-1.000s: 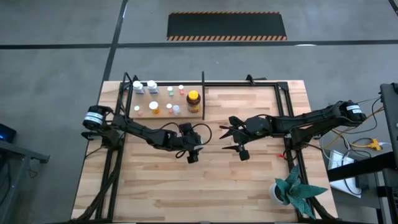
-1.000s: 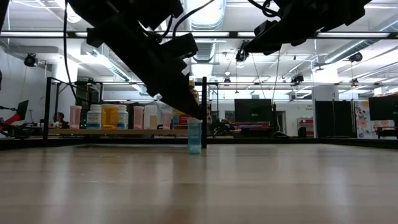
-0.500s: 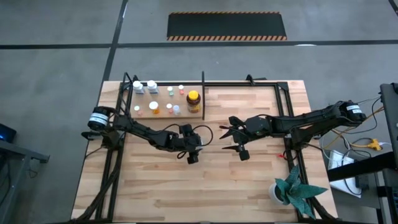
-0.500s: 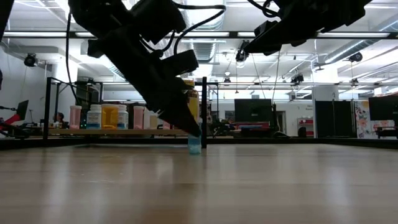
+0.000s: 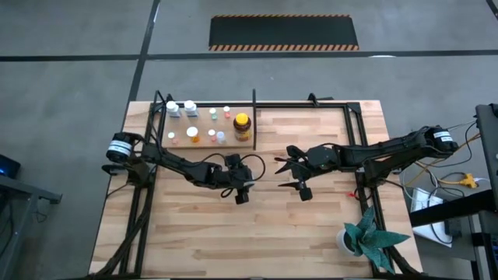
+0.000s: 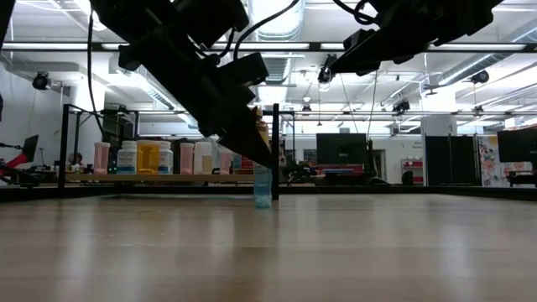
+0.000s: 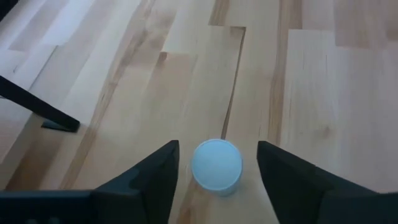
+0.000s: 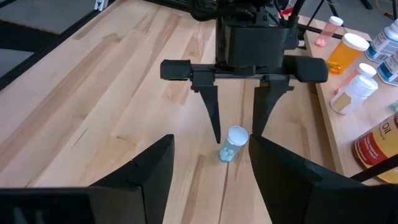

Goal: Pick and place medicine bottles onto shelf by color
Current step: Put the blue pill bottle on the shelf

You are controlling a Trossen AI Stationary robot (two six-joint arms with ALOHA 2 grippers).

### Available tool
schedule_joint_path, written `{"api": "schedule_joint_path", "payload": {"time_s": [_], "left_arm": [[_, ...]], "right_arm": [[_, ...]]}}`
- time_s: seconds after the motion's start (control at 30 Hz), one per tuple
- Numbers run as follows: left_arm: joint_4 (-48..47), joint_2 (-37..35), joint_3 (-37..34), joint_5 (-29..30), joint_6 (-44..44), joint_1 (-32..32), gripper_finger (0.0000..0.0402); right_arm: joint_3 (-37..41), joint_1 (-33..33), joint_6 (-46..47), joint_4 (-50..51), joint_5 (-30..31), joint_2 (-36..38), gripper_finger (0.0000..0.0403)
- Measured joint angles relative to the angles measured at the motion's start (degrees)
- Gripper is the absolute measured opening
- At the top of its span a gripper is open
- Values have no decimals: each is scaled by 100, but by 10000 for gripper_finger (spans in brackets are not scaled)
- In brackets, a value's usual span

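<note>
A pale blue bottle [image 7: 216, 165] stands upright on its base on the wooden table, near the middle [image 6: 263, 189]. My left gripper [image 7: 217, 149] slants down over it, open, one finger on either side of the bottle with a gap at each side [image 8: 236, 135]. My right gripper [image 5: 286, 177] hovers open above the table, just right of the bottle and facing it. The shelf [image 5: 204, 141] is at the far left, with several small bottles [image 5: 192, 133] and an amber jar [image 5: 242, 123] standing on its board.
A black divider post [image 5: 254, 117] rises at the shelf's right end. Black frame tubes [image 5: 354, 132] run along the table's far and side edges. A potted plant [image 5: 366, 237] sits at the near right corner. Bare wood lies in front of both grippers.
My left gripper has dipped down over the pale blue bottle and come back up a little. The bottle has stayed upright in the same spot.
</note>
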State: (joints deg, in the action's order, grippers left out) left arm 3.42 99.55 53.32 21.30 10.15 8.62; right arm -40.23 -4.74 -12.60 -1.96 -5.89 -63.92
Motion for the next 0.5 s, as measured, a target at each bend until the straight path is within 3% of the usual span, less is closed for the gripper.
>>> {"api": "schedule_joint_path", "payload": {"time_s": [0.5], "left_arm": [[-7,-2,-5,-7,4,0,122]], "right_arm": [[0,-1,7,3,0,0,199]]}}
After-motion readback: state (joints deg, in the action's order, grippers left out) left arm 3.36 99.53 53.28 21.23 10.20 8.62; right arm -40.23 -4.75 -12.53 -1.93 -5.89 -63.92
